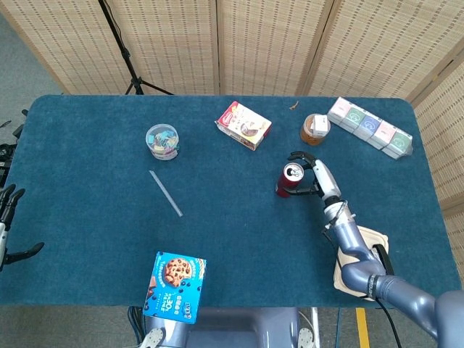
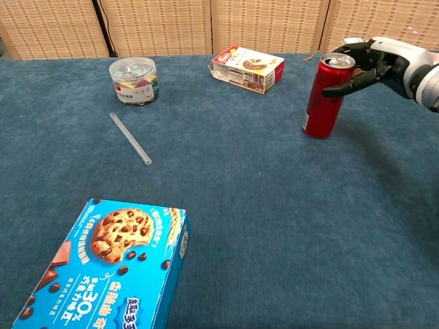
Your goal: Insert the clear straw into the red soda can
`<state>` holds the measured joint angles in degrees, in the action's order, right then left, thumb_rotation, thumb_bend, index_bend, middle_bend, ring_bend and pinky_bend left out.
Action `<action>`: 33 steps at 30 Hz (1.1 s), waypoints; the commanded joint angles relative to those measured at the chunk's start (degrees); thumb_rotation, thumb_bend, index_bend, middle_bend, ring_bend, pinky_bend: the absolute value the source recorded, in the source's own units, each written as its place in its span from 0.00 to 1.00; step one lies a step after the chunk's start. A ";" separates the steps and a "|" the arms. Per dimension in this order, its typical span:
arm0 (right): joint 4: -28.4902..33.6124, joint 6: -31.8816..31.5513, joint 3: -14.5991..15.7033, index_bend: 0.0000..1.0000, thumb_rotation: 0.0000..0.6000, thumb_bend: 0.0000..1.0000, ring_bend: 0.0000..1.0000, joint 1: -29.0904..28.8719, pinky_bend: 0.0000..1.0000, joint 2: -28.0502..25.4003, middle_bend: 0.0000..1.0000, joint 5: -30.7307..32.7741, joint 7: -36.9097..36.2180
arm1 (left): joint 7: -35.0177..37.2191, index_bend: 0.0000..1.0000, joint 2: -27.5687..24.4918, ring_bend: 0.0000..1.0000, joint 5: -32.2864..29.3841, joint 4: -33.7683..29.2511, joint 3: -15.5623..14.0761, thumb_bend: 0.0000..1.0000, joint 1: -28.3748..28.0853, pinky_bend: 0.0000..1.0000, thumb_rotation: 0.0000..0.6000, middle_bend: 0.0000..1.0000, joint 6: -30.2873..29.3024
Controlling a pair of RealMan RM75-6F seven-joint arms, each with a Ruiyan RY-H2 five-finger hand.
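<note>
**Right hand closing around the can; straw not yet picked up**

Your right hand [image 2: 370, 65] has its fingers [image 2: 341, 88] curved about the upper part of the red soda can [image 2: 323, 96], thumb low on the near side and the other fingers by the rim. Whether they already press the can or only cage it cannot be told from either view; the can stands upright on the blue table [image 2: 274, 219], its opened top showing in the head view.

The step in hand looks like steadying the can, so the task is at its beginning. The clear straw [image 2: 130, 138] lies flat on the cloth, well apart from these fingers, far off on their thumb side and nearer your left hand [image 1: 7, 225]. That hand waits at the table's edge with its fingers apart, holding nothing.

Next, you would likely firm the right-hand hold, then bring the left hand to the straw. Expect the thin, flat-lying straw to be awkward to pinch.

Farther out stand a plastic tub [image 2: 133, 80] just beyond the straw and a cookie box [image 2: 103, 267] nearer you.
</note>
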<state>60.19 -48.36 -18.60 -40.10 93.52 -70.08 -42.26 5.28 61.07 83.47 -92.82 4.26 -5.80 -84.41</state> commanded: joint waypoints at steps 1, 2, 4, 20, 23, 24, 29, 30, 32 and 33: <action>-0.25 0.32 -0.27 0.42 1.00 0.00 0.21 -0.12 0.30 0.38 0.30 0.59 0.53 | 0.07 0.00 -0.04 0.00 0.02 0.03 0.00 0.00 0.03 0.00 1.00 0.00 -0.05; -0.17 0.29 -0.27 0.42 1.00 0.00 0.22 -0.08 0.31 0.40 0.31 0.63 0.71 | 0.15 0.00 -0.06 0.00 0.05 0.04 -0.01 0.00 0.03 0.00 1.00 0.00 -0.06; -0.04 0.13 -0.22 0.43 1.00 0.01 0.24 0.02 0.33 0.44 0.32 0.64 1.19 | 0.35 0.00 -0.10 0.00 0.06 0.08 -0.01 0.00 0.07 0.00 1.00 0.00 -0.10; 1.75 -0.82 -0.91 0.47 1.00 0.32 0.30 0.40 0.41 0.30 0.37 0.83 2.31 | 1.40 0.00 -0.49 0.00 0.25 0.10 -0.08 0.00 0.16 0.00 1.00 0.00 -0.15; 3.79 -0.53 -1.28 0.47 1.00 0.32 0.30 0.52 0.41 -0.27 0.37 1.20 2.06 | 1.65 0.00 -0.61 0.00 0.27 0.06 -0.08 0.00 0.20 0.00 1.00 0.00 -0.19; 4.73 -0.38 -1.30 0.47 1.00 0.32 0.30 0.53 0.41 -0.63 0.37 1.19 2.23 | 1.74 0.00 -0.65 0.00 0.27 0.04 -0.09 0.00 0.20 0.00 1.00 0.00 -0.18; 9.05 -0.18 -0.60 0.47 1.00 0.34 0.30 0.25 0.41 -2.03 0.37 -0.05 4.21 | 2.03 0.00 -0.79 0.00 0.29 0.02 -0.10 0.00 0.20 0.00 1.00 0.00 -0.12; 9.76 -0.14 -0.46 0.47 1.00 0.34 0.30 0.17 0.41 -2.19 0.37 -0.32 4.48 | 2.08 0.00 -0.81 0.00 0.30 0.02 -0.09 0.00 0.20 0.00 1.00 0.00 -0.12; 11.64 -0.01 -0.10 0.47 1.00 0.34 0.30 -0.22 0.41 -2.42 0.37 -0.98 5.57 | 2.12 0.00 -0.83 0.00 0.24 0.01 -0.06 0.00 0.20 0.00 1.00 0.00 -0.13; 12.61 -0.09 0.06 0.47 1.00 0.34 0.30 -0.44 0.41 -2.42 0.37 -1.30 6.28 | 2.11 0.00 -0.85 0.00 0.25 0.00 -0.06 0.00 0.19 0.00 1.00 0.00 -0.11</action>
<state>71.50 -48.52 -18.94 -40.13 91.42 -70.70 -37.07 7.39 60.22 83.72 -92.82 4.20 -5.61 -84.52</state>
